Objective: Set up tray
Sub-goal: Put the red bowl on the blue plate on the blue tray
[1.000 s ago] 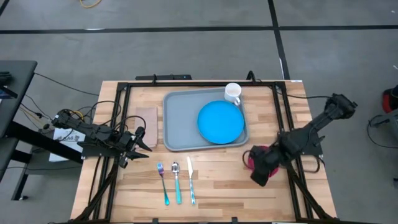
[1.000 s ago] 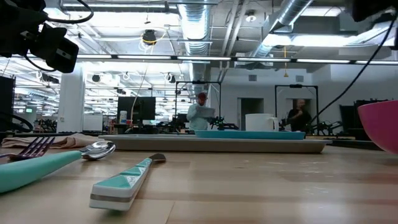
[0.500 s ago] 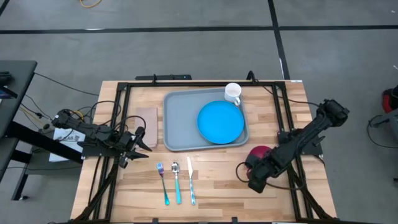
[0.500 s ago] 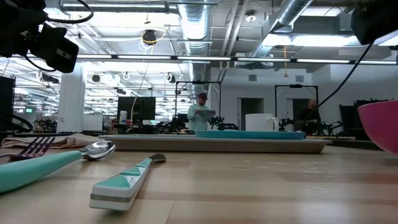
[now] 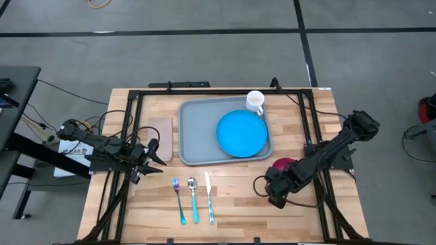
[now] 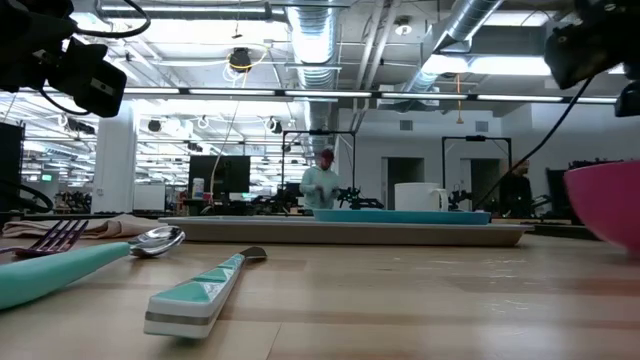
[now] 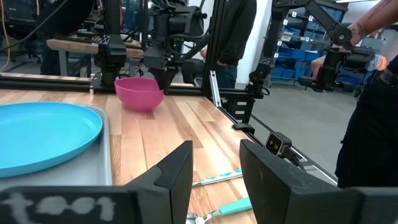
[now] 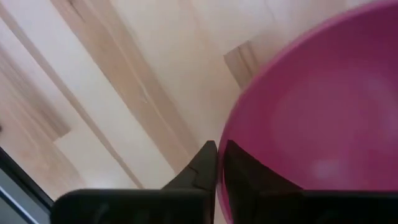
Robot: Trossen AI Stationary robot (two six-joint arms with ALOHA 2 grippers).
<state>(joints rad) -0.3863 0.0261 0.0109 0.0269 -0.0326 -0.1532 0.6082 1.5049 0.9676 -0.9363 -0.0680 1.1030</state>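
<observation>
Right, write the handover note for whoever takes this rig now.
Right gripper: shut on the rim of the pink bowl, on the table to the right of the cutlery.
Left gripper: open, empty, parked beside the napkin at the table's left.
Tray: holds the blue plate, with the white mug at its far right corner.
Fork, spoon and knife lie on the table in front of the tray.
Left, probably: bowl, cutlery and napkin.

Bright, even overhead light falls on the table, leaving only soft shadows under the arms. In the low view, ceiling lamps glare, and the near cutlery is blurred.
</observation>
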